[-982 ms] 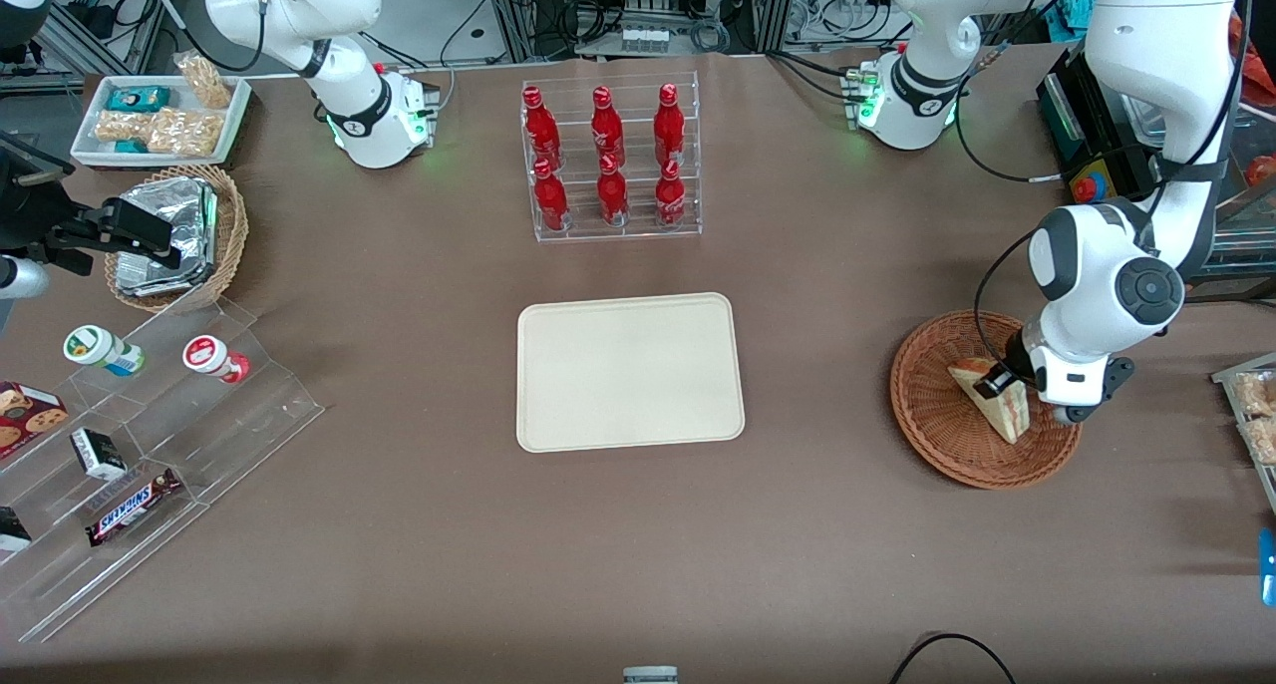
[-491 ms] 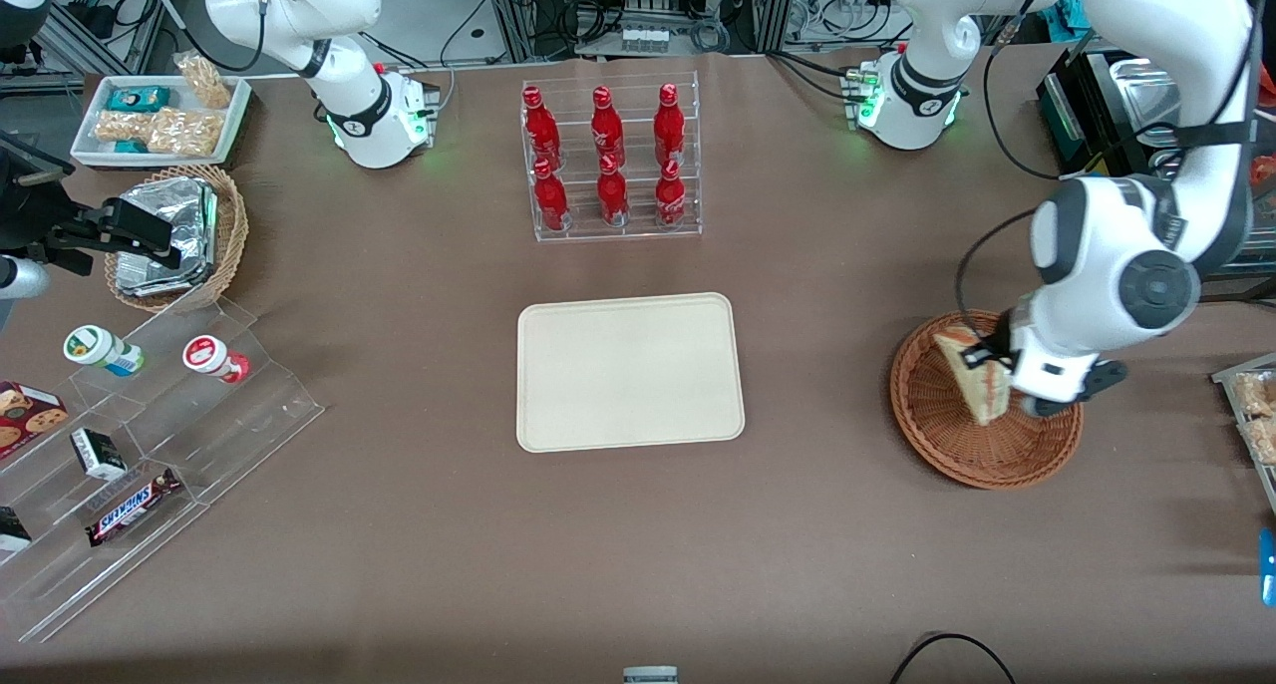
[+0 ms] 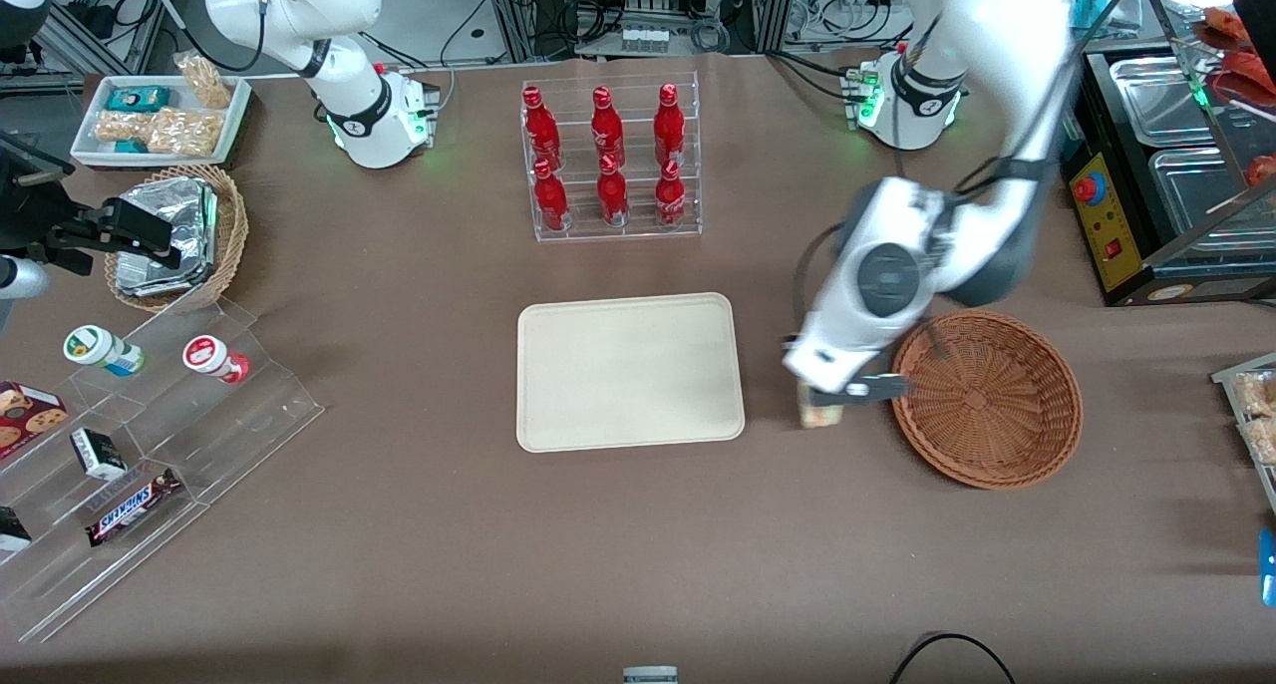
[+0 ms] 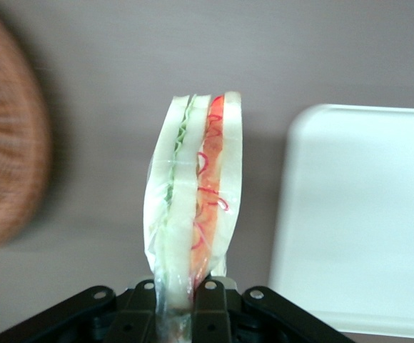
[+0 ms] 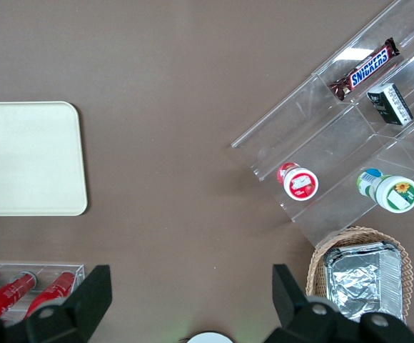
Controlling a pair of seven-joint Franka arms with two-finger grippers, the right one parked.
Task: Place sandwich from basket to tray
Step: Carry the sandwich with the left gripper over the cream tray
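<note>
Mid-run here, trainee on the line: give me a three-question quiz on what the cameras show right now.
1. True or false: the sandwich lies in the basket.
2. The gripper is: A) open above the tray; B) shut on the sandwich, above bare table between tray and basket; C) inside the basket.
3. Fill in: the tray has ____ on it.

Key
1. False: it is held in the air, outside the basket.
2. B.
3. Nothing.

— What moved?
— The left arm's gripper (image 3: 823, 405) carried the clear-wrapped triangular sandwich (image 3: 819, 417) out of the round reddish-brown wicker basket (image 3: 987, 397).
— Where did it end up?
— Above the tabletop, between that basket and the cream rectangular tray (image 3: 630, 372).
</note>
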